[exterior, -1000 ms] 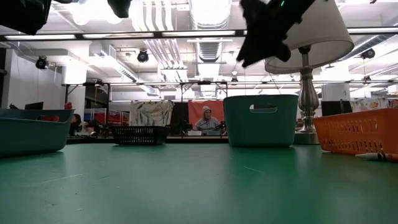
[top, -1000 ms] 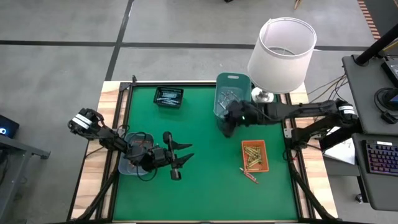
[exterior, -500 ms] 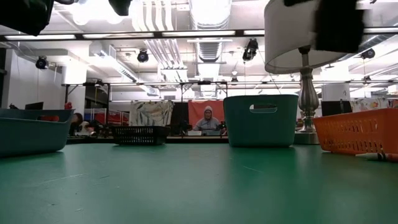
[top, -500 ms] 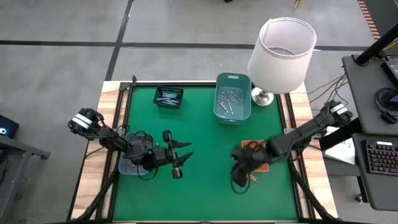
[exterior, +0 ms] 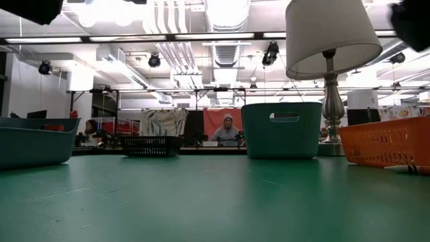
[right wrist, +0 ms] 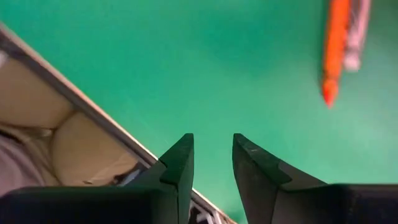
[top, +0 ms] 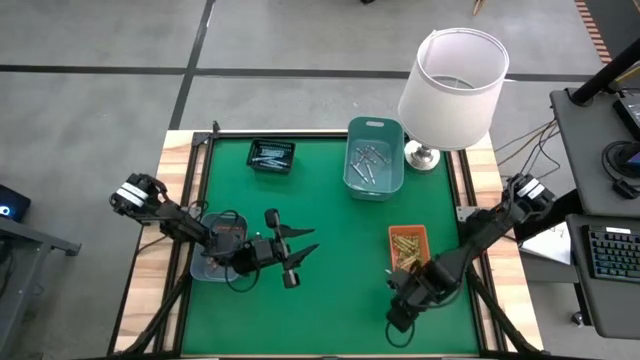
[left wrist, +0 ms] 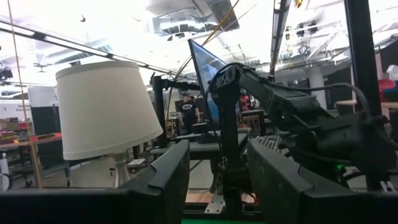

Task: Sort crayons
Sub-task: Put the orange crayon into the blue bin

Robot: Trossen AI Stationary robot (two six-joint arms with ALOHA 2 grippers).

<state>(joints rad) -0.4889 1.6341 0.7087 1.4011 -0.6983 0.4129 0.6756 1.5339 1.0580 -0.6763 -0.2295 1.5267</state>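
Two loose crayons lie on the green mat, an orange one (right wrist: 334, 50) and a grey-white one (right wrist: 356, 28) beside it; they also show low by the orange tray (exterior: 411, 169). More crayons lie in the orange tray (top: 408, 248), the teal bin (top: 373, 160) and the black tray (top: 270, 155). My right gripper (top: 396, 317) is open and empty above the mat near the table's front right, short of the loose crayons (right wrist: 212, 162). My left gripper (top: 300, 257) is open and empty, held level over the mat's left half (left wrist: 214, 180).
A table lamp (top: 452, 80) stands at the far right corner just right of the teal bin. A pale blue tray (top: 205, 262) sits at the left edge under my left arm. The mat's middle (top: 340, 250) is bare. The wooden front edge (right wrist: 81, 99) is close to my right gripper.
My right gripper has swung from over the teal bin at the far side toward the table's near edge, past the orange tray, and now hangs low near the front right. My left gripper has shifted a little toward the right.
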